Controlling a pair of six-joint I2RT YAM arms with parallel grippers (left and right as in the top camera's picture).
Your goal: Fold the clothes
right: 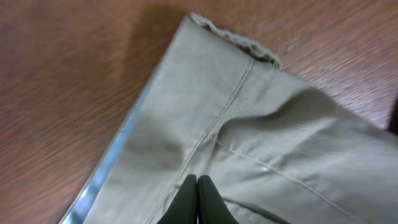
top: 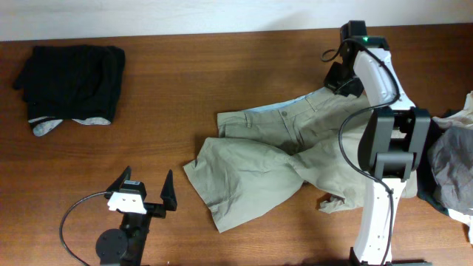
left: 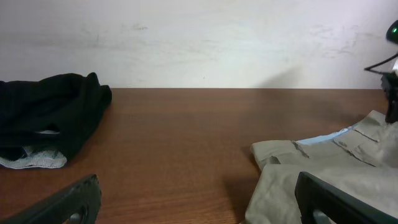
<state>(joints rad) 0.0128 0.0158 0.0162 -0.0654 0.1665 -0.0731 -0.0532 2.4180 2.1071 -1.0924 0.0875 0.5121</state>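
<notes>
Khaki shorts point(top: 284, 159) lie spread and rumpled on the table point(top: 222, 66), right of the middle, with the waistband toward the far edge. The right gripper point(right: 196, 186) has its fingers pressed fully together on the cloth near a stitched corner, and it seems to pinch a thin layer there, probably to lift this edge and carry it over for a fold. The left gripper point(top: 144, 188) waits near the front edge, apart from the shorts, with fingers spread wide and holding nothing. A black garment point(top: 74, 77) sits far left, aside from the work.
</notes>
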